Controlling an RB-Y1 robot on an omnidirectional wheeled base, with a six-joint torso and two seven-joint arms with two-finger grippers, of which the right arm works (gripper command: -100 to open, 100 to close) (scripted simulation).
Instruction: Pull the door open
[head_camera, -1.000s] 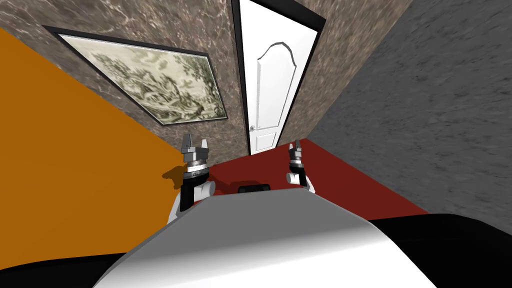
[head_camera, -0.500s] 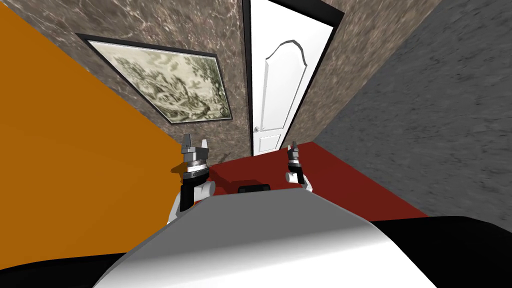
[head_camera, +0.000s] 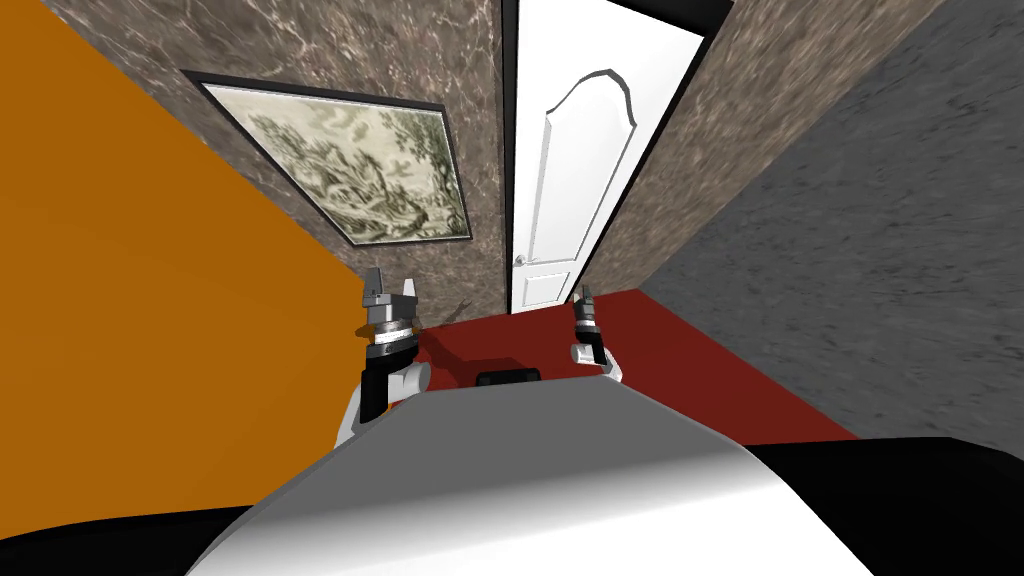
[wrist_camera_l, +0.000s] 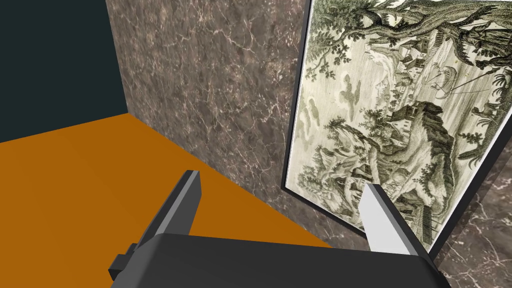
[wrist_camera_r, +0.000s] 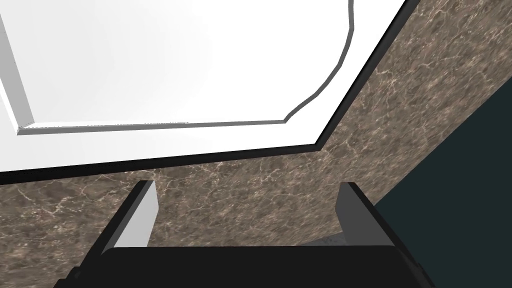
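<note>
A white panelled door (head_camera: 575, 170) in a black frame stands shut in the brown marbled wall ahead, with a small round knob (head_camera: 519, 260) low on its left edge. The same door (wrist_camera_r: 165, 65) fills the space beyond my right gripper (wrist_camera_r: 247, 205), which is open and empty, well short of it. In the head view my right gripper (head_camera: 585, 297) is below the door's lower right corner. My left gripper (head_camera: 389, 289) is open and empty, held up to the left of the door; its fingers (wrist_camera_l: 187, 205) frame the wall.
A large framed landscape picture (head_camera: 365, 175) hangs on the marbled wall left of the door. An orange wall (head_camera: 130, 300) runs along my left and a grey rough wall (head_camera: 870, 250) along my right, leaving a narrow strip of dark red floor (head_camera: 690, 350) up to the door.
I have moved forward and turned: the door has grown, and the door and picture have shifted to the right in the head view. My left arm holds the same pose; my right arm has shifted slightly left.
</note>
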